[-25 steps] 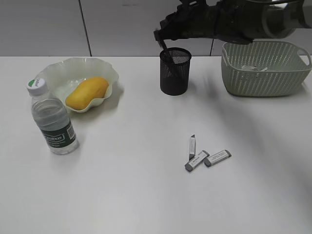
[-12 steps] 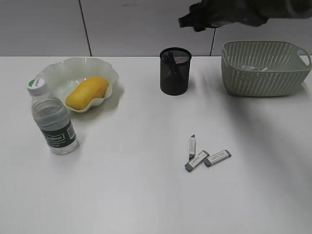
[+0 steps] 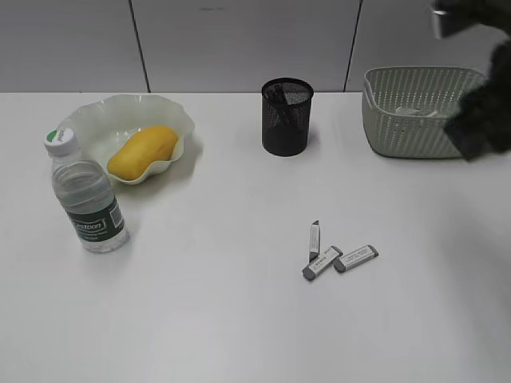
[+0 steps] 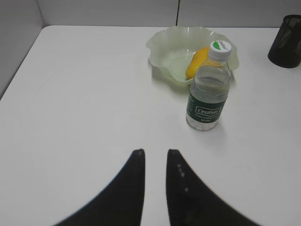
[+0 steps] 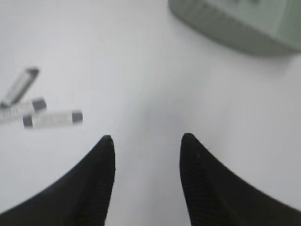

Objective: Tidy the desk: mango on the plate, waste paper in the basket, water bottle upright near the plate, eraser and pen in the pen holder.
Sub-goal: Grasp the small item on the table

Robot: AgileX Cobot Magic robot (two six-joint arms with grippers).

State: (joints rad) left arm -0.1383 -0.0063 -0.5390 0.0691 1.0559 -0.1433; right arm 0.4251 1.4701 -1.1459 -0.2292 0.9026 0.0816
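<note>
White desk (image 3: 239,319): three erasers (image 3: 322,262), one mango (image 3: 142,152); left fingers (image 4: 134,165) narrow, right fingers (image 5: 106,155) wide.

Even, bright, diffuse light; soft short shadows right of the pen holder (image 3: 287,116). Right wrist view motion-blurred throughout; blurred dark arm beside the basket (image 3: 415,120).

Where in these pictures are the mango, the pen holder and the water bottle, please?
mango (image 3: 144,152): exterior view, middle of its yellow skin.
pen holder (image 3: 286,124): exterior view, front of the black mesh wall.
water bottle (image 4: 205,101): left wrist view, on the dark green label.
</note>
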